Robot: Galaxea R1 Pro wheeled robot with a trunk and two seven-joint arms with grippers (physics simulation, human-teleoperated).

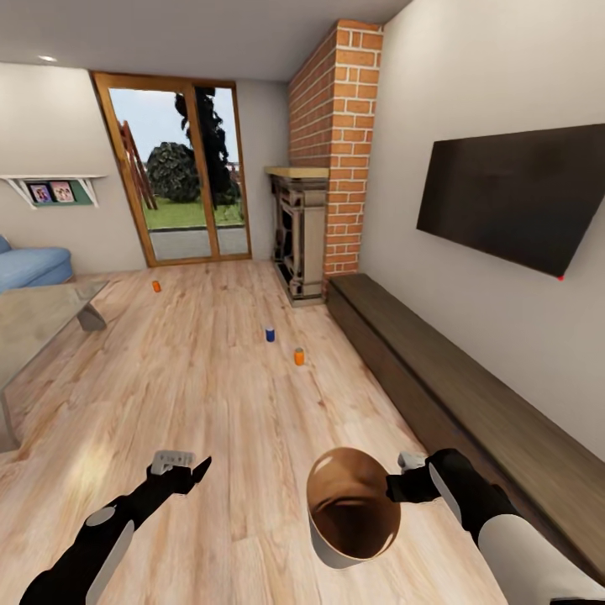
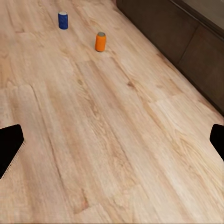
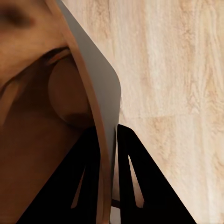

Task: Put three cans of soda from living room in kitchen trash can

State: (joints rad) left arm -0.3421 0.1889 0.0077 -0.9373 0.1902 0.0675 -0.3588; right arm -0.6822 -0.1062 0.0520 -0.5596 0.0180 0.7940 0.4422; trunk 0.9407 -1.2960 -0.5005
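- Sofa [image 1: 32, 265], blue, at the far left edge of the head view; just in front of it a grey table [image 1: 38, 318] whose corner juts toward the middle of the room.
- Floor [image 1: 218, 395]: bare wood planks run open from the robot to the glass door [image 1: 181, 168]; this is the wide free lane.
- Left pincer [image 1: 186, 470]: low over the floor, fingers [image 2: 10, 148] wide apart and empty, with bare planks between them in the left wrist view.
- Far orange can [image 1: 156, 286]: upright on the floor near the door, well apart from the other two.
- Blue can [image 1: 270, 334] and near orange can [image 1: 299, 356]: both upright, long axes vertical, silver tops up, standing near each other in mid-floor, ahead of both arms.
- Bin [image 1: 353, 504]: held off the floor, tilted so its copper-brown mouth faces up toward the head camera; paler outside below.
- Right pincer [image 1: 402, 486]: clamped on the bin's rim, one finger [image 3: 74, 186] inside the wall, one outside.
- Fireplace [image 1: 336, 143], red brick, and long dark cabinet [image 1: 454, 386] close off the right side; a dark screen [image 1: 517, 197] hangs above.
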